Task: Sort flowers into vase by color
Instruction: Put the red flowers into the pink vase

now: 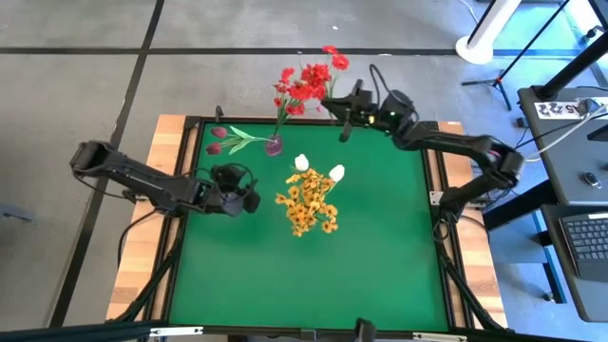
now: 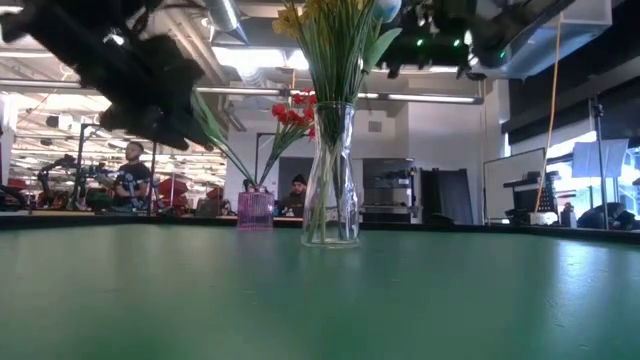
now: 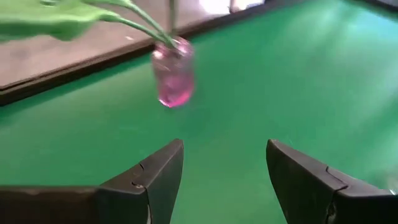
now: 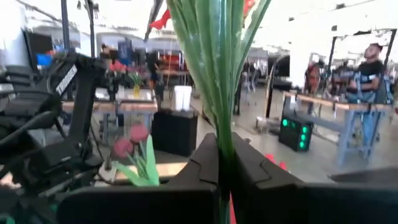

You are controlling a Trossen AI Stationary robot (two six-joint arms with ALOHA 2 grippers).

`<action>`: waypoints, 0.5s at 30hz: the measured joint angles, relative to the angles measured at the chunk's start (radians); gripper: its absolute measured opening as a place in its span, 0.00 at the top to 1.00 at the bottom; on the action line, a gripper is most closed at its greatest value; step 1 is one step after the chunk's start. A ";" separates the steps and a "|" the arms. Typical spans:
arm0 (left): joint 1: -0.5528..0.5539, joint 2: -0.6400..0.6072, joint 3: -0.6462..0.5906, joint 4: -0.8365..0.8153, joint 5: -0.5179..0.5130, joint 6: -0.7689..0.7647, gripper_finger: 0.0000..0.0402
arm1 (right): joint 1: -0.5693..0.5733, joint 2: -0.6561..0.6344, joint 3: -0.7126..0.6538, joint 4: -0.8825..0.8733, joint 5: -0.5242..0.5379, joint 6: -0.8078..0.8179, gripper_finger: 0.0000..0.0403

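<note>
We see the right gripper [image 1: 334, 106], jaws clamped on the green stems of the red blossom spray [image 1: 306, 82], above the small pink glass vase [image 1: 274, 145] at the green worktop's [image 1: 380, 256] far edge; the left gripper [image 1: 255, 198] hovers nearby, jaws wide open, holding nothing.

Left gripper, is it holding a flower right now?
No, the left gripper is open over bare green table, with nothing between its fingers; the pink vase stands farther off.

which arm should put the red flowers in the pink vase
Right. The right gripper is already shut on the red flowers, held near the pink vase at the table's far edge. The left gripper hangs open and empty.
</note>
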 joint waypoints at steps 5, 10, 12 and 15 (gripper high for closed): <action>0.080 0.038 -0.084 0.168 -0.046 -0.001 0.44 | 0.000 0.144 -0.001 0.253 -0.001 0.053 0.98; 0.167 0.079 -0.160 0.382 -0.006 0.101 0.44 | 0.001 0.251 0.000 0.429 -0.009 0.099 0.98; 0.184 0.080 -0.164 0.494 0.034 0.207 0.44 | 0.001 0.266 0.000 0.432 -0.019 0.106 0.98; 0.189 0.064 -0.143 0.661 0.097 0.405 0.44 | 0.001 0.270 0.000 0.431 -0.056 0.108 0.98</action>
